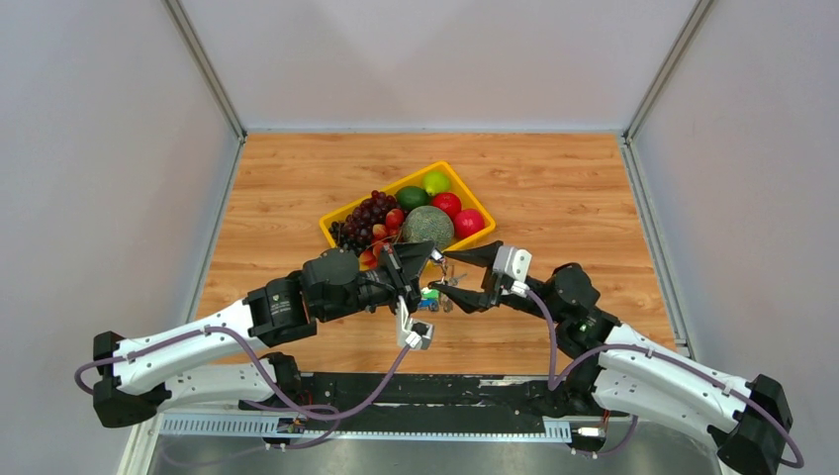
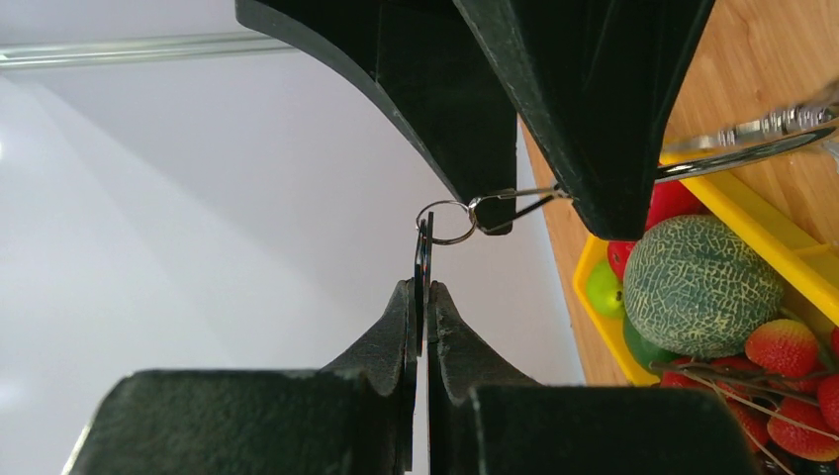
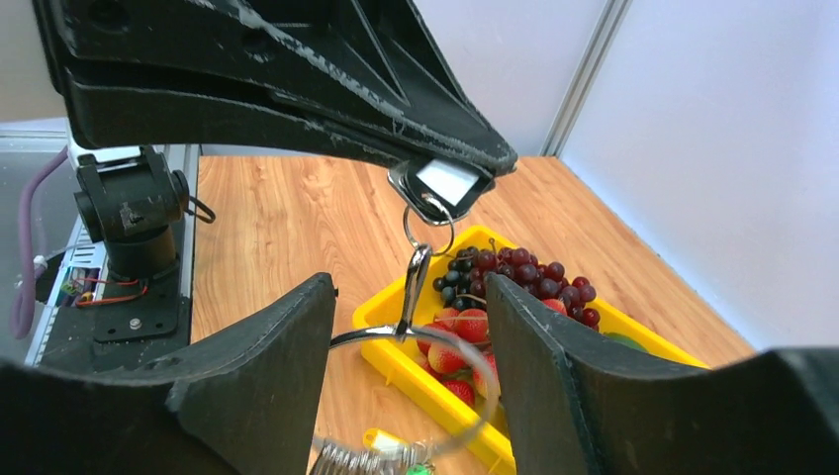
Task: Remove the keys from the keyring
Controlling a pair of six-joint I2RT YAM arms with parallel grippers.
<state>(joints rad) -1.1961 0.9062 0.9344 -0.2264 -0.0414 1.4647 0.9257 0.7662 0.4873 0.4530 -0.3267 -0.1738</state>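
Observation:
My left gripper [image 2: 425, 287] is shut on the flat black tag of the keyring [image 2: 423, 252], seen edge-on. A small split ring [image 2: 445, 222] and a silver clip [image 3: 416, 282] link that tag to the keyring [image 3: 435, 341], a thin wire loop. The loop hangs in the gap between my right gripper's [image 3: 408, 285] fingers. Keys, silver with yellow and green heads, hang bunched at the loop's bottom. From above, both grippers [image 1: 427, 261] [image 1: 447, 279] meet above the table with the keys [image 1: 435, 297] between them.
A yellow tray [image 1: 463, 181] just behind the grippers holds a melon [image 1: 427, 226], grapes [image 1: 361, 220], strawberries, limes and red apples. White walls stand around the wooden table [image 1: 554, 188]. The arm bases sit at the near edge.

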